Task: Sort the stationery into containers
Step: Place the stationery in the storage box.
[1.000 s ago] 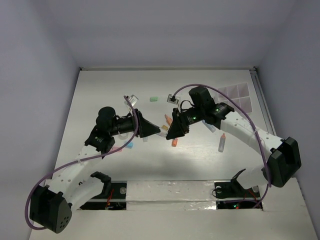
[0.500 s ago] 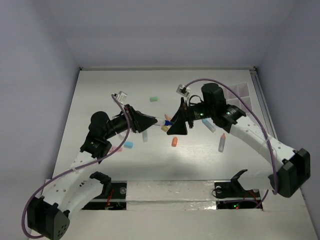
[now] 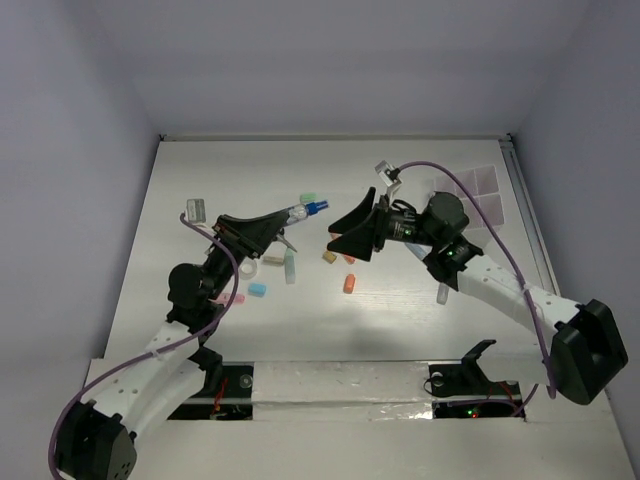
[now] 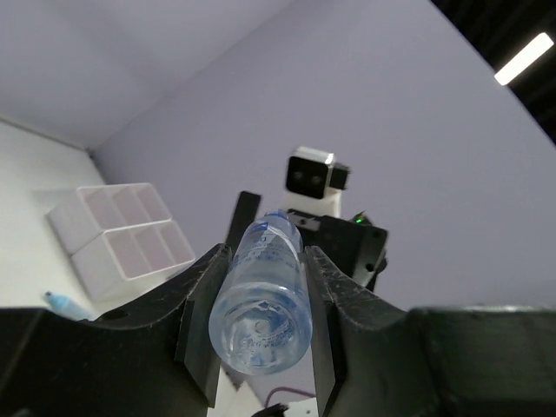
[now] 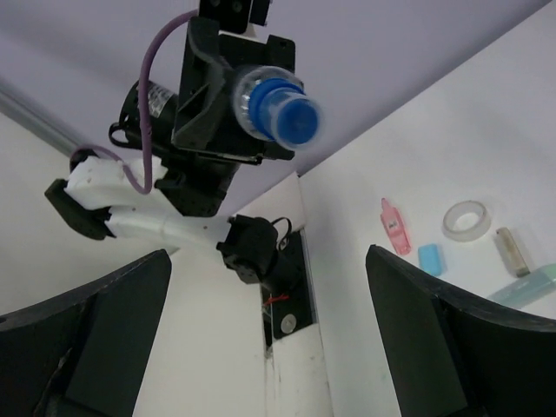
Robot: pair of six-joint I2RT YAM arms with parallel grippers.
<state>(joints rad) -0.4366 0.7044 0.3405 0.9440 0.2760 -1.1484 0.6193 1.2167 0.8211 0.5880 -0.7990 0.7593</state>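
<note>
The left gripper is clamped on a small clear bottle with a blue cap. Its two fingers press the bottle's sides, and the capped end sticks out past the fingertips. The bottle is held up off the table, pointing toward the right arm. The right gripper faces it, a little apart, its jaws spread wide with nothing between them.

Loose stationery lies on the table around the two grippers. A green eraser sits just beyond the bottle. A tan block and an orange piece lie on the near side of the right gripper. A mint pen, a grey stick and a white tape ring lie on the near side of the left gripper. A blue eraser and a pink piece are closer to the arm bases. A grey pen lies beside the right forearm. The white divided tray sits at the far right of the table, behind the right arm and well apart from the held bottle.
</note>
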